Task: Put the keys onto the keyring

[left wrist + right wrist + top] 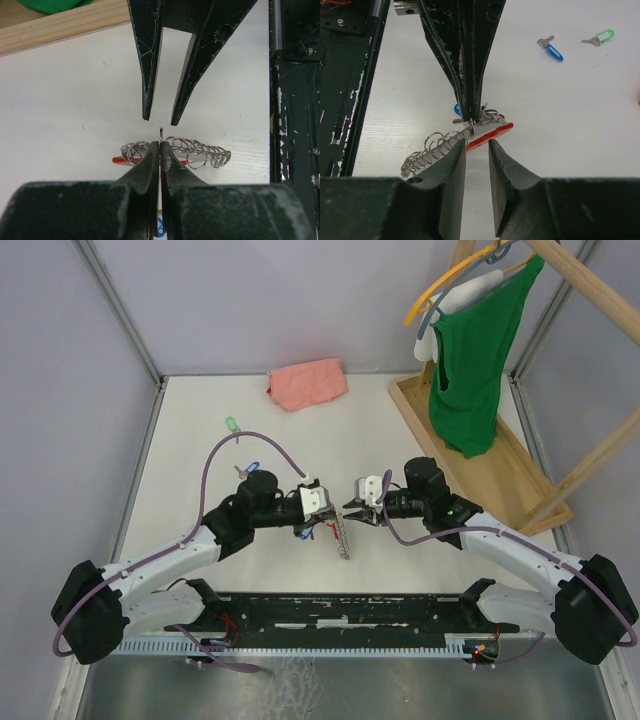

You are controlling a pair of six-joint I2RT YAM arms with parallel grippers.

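The keyring [197, 150] is a chain of silver rings with a red tag [492, 136], held up above the white table between my two grippers. My left gripper [160, 145] is shut on one ring, whose thin edge pokes out past the tips. A blue key head [455, 109] shows just behind those tips. My right gripper [476, 146] faces the left one tip to tip, open, with nothing between its fingers. Two loose keys lie far off on the table: a blue one [551, 49] and a green one [600, 38]. From above, the left gripper [328, 512] and right gripper [352, 512] almost meet.
A pink cloth [307, 383] lies at the back of the table. A wooden rack [500, 455] with a green garment [475, 360] on a hanger stands at the right. The black base rail [350, 612] runs along the near edge.
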